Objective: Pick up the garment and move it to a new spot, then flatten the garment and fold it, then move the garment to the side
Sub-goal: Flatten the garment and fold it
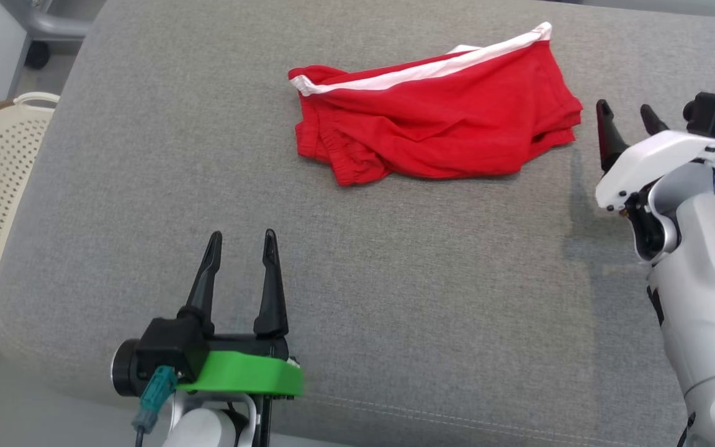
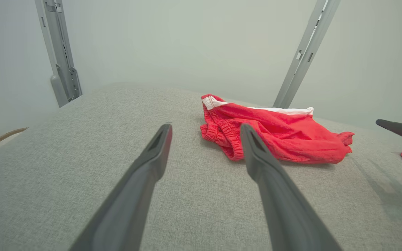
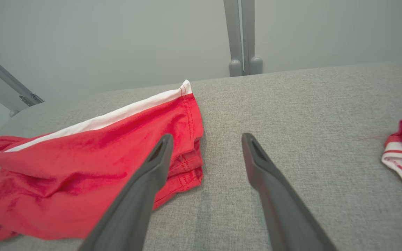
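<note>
The crumpled red garment (image 1: 438,118) is seen well ahead of the left gripper (image 1: 242,236) and just beside the right gripper (image 1: 624,108). Both are held spread wide and empty, presumably so that it can be pinched from either end.

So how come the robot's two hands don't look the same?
The left gripper sits on a green bracket; the right gripper has a white shell. The left gripper is near the gray cushion's front edge, well away from the red shorts; the right gripper is close beside the shorts' leg end. Both have two dark fingers, spread open, holding nothing.
</note>
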### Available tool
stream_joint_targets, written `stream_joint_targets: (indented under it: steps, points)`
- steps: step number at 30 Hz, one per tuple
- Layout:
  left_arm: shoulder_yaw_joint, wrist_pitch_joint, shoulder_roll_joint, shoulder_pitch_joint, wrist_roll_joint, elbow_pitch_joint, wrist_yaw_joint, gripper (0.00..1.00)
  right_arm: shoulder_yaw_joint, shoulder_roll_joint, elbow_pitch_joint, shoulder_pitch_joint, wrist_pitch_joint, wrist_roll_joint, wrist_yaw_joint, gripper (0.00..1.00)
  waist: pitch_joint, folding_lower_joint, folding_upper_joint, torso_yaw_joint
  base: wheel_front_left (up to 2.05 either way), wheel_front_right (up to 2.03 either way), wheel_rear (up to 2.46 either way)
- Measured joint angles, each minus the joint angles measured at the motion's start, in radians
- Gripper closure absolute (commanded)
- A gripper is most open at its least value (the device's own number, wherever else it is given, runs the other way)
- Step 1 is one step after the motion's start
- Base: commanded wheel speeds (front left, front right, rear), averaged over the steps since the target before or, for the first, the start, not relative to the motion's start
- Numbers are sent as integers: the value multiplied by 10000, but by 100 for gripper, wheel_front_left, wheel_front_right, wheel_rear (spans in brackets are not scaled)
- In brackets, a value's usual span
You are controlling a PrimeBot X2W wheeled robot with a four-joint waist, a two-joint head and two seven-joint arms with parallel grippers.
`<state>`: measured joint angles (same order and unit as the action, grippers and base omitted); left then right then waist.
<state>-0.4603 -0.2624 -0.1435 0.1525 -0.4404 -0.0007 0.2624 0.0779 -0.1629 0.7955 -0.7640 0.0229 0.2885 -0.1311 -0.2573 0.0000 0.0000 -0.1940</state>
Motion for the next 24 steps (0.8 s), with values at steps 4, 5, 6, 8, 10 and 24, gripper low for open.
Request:
stream_joint_targets:
  steps: [4, 5, 6, 8, 10, 24]
  points:
    - [410, 0, 332, -333, 548, -192, -382, 0, 378, 10, 506, -487, -238, -474, 0, 0, -196, 0, 0, -218, 0, 0, 0]
    - [477, -2, 403, -391, 642, -228, -491, 0, 451, 31, 642, -623, -313, -583, 0, 0, -261, 0, 0, -268, 0, 0, 0]
    - [514, 0, 453, -407, 744, -207, -577, 0, 510, 52, 755, -747, -391, -702, 0, 0, -328, 0, 0, -314, 0, 0, 0]
    - [665, 0, 591, -412, 894, -224, -729, 0, 706, 73, 1005, -942, -430, -968, 0, 0, -457, 0, 0, -414, 0, 0, 0]
    - [775, 0, 679, -414, 1022, -213, -882, 0, 890, 67, 1241, -1110, -495, -1243, 0, 0, -588, 0, 0, -511, 0, 0, 0]
    - [1267, 0, 909, -415, 1350, 10, -1356, 0, 2098, 433, 2247, -1496, -1097, -2600, -8, 59, -1034, 0, 0, -776, 0, 0, 0]
